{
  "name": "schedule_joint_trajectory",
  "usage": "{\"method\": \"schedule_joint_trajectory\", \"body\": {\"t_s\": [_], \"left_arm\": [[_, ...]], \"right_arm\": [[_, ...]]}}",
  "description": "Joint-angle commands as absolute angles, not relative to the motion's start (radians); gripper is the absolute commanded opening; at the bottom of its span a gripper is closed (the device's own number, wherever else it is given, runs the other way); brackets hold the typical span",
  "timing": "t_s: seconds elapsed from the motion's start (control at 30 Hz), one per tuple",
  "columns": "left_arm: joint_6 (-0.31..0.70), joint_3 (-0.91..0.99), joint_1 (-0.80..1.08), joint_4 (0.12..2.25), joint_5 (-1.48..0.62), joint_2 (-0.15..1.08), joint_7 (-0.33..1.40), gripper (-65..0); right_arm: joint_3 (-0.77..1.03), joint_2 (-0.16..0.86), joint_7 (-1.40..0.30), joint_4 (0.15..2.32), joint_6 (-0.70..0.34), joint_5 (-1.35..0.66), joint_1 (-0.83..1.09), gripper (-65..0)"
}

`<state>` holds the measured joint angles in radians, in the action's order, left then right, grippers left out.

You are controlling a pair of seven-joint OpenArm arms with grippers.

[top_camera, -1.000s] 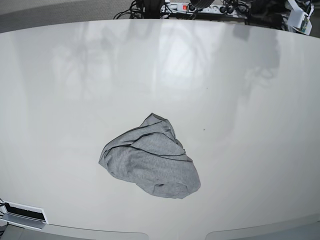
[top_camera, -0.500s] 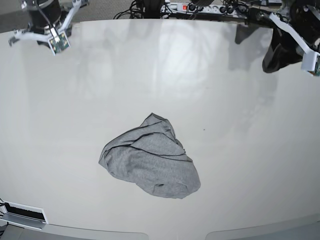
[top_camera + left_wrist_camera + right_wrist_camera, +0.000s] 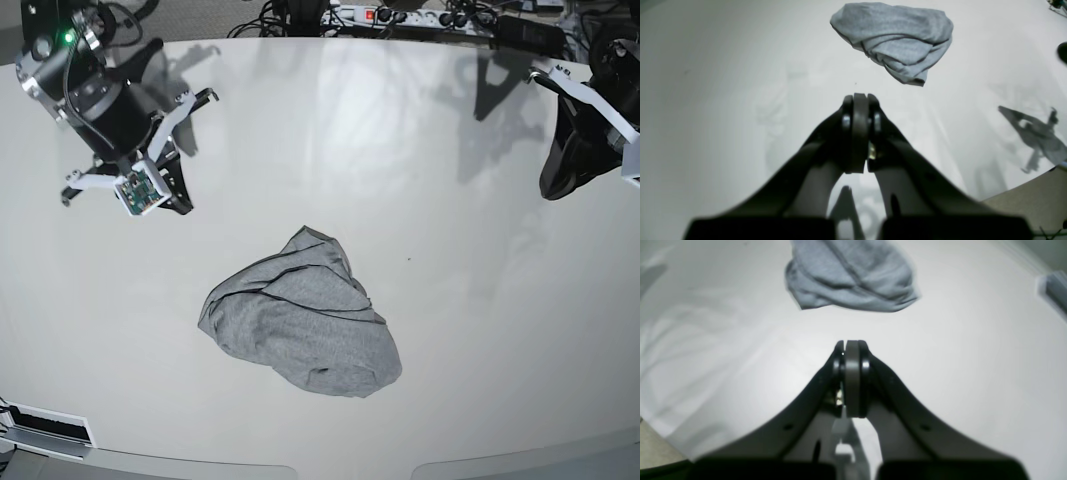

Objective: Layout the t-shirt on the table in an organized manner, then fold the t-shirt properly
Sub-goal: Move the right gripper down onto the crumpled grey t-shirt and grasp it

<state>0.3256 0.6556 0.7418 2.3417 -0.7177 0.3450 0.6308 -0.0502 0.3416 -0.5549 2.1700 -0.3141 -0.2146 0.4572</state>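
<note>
Arms over the table (image 3: 480,300), shirt waiting.
Both the left gripper (image 3: 860,100) and right gripper (image 3: 850,346) are clamped empty; the crumpled t-shirt (image 3: 300,322) lies ahead, unspread.

This looks like a robotics lab: a broad glossy white worktop (image 3: 450,330) with curved edges, two black robot arms reaching in from the far corners with bare circuit boards strapped on, and along the far edge a power strip (image 3: 385,14) in a tangle of black cables (image 3: 262,20) over grey carpet.
</note>
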Motion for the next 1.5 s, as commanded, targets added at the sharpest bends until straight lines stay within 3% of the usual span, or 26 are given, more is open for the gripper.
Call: {"method": "schedule_joint_trajectory", "body": {"t_s": [0.0, 0.4, 0.5, 0.7, 0.77, 0.93, 1.13, 1.47], "left_arm": [[0.329, 0.654, 0.748, 2.356, -0.73, 0.353, 0.598, -65.0], [0.353, 0.422, 0.607, 2.151, -0.584, 0.462, 0.53, -65.0], [0.36, 0.369, 0.545, 2.086, -0.553, 0.48, 0.53, -65.0], [0.36, 0.347, 0.421, 1.931, -0.551, 0.488, 0.53, -65.0], [0.36, 0.347, 0.385, 1.876, -0.558, 0.488, 0.531, -65.0], [0.361, 0.347, 0.326, 1.773, -0.602, 0.502, 0.532, -65.0], [0.378, 0.347, 0.301, 1.74, -0.607, 0.538, 0.538, -65.0], [0.379, 0.347, 0.302, 1.74, -0.608, 0.549, 0.538, -65.0]], "right_arm": [[-0.046, 0.349, -0.514, 2.157, -0.316, -0.239, 0.422, -65.0], [-0.046, 0.244, -0.509, 1.748, -0.434, -0.396, 0.105, -65.0], [-0.046, 0.204, -0.509, 1.636, -0.455, -0.422, 0.037, -56.7], [-0.046, 0.12, -0.528, 1.459, -0.45, -0.423, -0.056, -32.0], [-0.046, 0.091, -0.527, 1.388, -0.421, -0.423, -0.085, -28.7], [-0.045, 0.033, -0.49, 1.204, -0.381, -0.423, -0.164, -28.7], [-0.044, 0.017, -0.443, 1.055, -0.25, -0.354, -0.235, -28.8], [-0.044, -0.02, -0.281, 0.95, -0.246, -0.187, -0.277, -31.4]]}}
